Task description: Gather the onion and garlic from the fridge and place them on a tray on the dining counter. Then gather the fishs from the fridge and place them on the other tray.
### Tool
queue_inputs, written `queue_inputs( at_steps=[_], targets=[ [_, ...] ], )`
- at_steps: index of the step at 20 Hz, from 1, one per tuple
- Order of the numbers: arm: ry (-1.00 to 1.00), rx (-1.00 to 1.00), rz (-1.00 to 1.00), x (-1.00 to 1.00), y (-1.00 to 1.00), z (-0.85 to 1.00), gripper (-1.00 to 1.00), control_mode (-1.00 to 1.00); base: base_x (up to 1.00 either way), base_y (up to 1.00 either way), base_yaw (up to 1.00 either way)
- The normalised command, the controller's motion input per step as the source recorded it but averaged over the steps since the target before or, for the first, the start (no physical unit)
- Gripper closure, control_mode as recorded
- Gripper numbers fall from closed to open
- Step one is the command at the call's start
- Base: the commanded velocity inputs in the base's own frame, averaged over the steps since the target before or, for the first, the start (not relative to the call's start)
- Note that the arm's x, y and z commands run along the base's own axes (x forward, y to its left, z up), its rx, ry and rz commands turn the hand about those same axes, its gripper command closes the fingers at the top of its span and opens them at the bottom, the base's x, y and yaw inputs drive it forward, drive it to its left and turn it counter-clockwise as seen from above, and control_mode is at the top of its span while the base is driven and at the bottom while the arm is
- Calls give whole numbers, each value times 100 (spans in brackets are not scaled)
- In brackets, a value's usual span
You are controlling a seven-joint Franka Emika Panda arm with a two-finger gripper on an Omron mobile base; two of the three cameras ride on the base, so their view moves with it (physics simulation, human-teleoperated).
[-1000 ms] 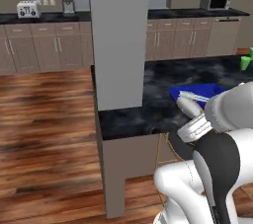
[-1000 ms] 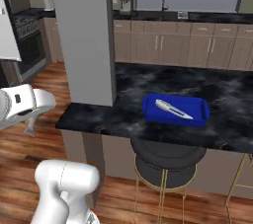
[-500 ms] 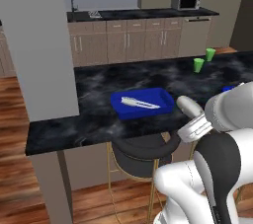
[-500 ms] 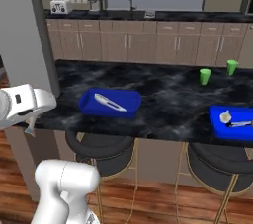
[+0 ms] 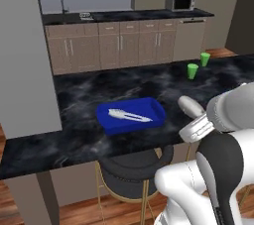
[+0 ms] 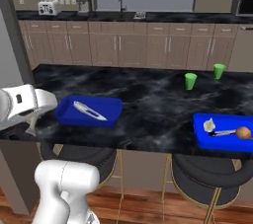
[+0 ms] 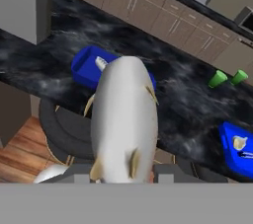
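Gripper point(image 7: 123, 176) clamped shut on a silver-grey fish point(image 7: 124, 119), which sticks straight out from between the jaws, tail fins at the fingertips, body pointing away toward the dining counter point(image 7: 192, 99). Below and beyond it, a blue tray point(image 6: 89, 111) at the counter's near edge holds a white utensil point(image 6: 89, 111). Further right along the counter, another blue tray point(image 6: 225, 130) holds the onion point(image 6: 242, 132) and garlic point(image 6: 209, 125). Two green cups point(image 6: 190, 80) stand behind.

Your arm is folded close over the base, wrist raised; your hand point(image 7: 123, 173) is clamped on a fish point(image 7: 126, 119), short of the table's near edge.
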Motion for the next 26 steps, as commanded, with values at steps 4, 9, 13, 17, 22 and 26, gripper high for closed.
queue_inputs(
  at_steps=[4,9,13,17,22,26],
  targets=[
    [0,0,0,0,0,0,100,100,78,0,0],
    [0,0,0,0,0,0,100,100,73,0,0],
    [3,8,0,91,0,-1,100,-100,0,0,0],
    [14,7,0,100,0,-11,100,-100,0,0,0],
    [19,6,0,72,0,-38,100,-100,0,0,0],
    [16,0,0,25,0,-35,100,-100,0,0,0]
  ],
)
